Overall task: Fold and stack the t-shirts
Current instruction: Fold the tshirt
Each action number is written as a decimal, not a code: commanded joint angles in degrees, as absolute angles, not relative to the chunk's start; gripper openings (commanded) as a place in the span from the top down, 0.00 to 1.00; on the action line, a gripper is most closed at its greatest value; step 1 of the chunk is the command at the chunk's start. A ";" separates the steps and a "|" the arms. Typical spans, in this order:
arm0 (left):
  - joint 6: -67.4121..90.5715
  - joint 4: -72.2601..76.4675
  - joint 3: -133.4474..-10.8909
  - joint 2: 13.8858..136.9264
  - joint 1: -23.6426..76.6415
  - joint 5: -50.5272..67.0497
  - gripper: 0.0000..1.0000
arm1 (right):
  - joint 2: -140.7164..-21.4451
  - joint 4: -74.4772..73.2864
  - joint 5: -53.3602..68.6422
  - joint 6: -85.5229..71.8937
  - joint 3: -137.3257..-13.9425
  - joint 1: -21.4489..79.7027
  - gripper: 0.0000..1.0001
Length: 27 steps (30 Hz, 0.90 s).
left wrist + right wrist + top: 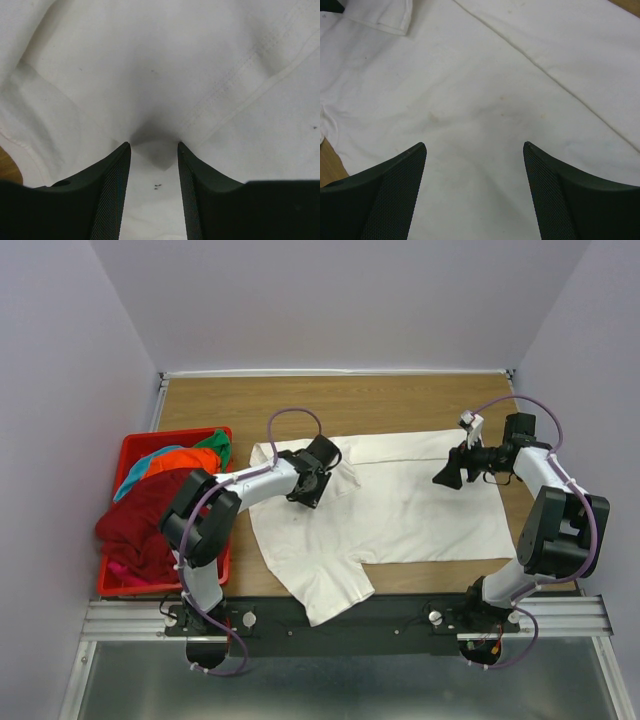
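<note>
Left jaws straddle a pucker in the white shirt (400,510), can't tell if they're gripping it. Right jaws are wide open over its 3 o'clock end.

White t-shirt (420,505): plain, w/ a few tiny dark specks & faint tan stains close up. Basket (150,438): bright red plastic. Inside: dark red shirt (140,525), orange shirt (178,460), teal shirt (140,472), green shirt (220,445), all plain. Bench (300,400): mid-brown wood grain. Left end effector (152,145) & right end effector (475,145): black, fine mesh pattern on inner faces. Arms (255,480): white & black, w/ purple cables (290,412).
</note>
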<state>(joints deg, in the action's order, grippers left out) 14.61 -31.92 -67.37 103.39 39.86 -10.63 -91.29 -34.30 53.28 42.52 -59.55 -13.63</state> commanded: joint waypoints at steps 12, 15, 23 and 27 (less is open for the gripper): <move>15.65 -32.08 -64.86 101.25 41.05 -9.32 0.51 | -92.29 -35.68 54.05 43.33 -59.68 -14.24 0.15; 15.56 -31.99 -64.95 101.77 41.04 -9.58 0.55 | -92.29 -35.68 53.97 43.33 -59.68 -14.33 0.15; 15.73 -32.52 -65.65 101.69 41.04 -9.67 0.75 | -92.20 -35.77 54.14 43.33 -59.59 -14.41 0.15; 15.82 -33.31 -65.92 100.38 41.13 -9.93 0.79 | -92.37 -35.86 54.14 43.42 -59.68 -14.41 0.15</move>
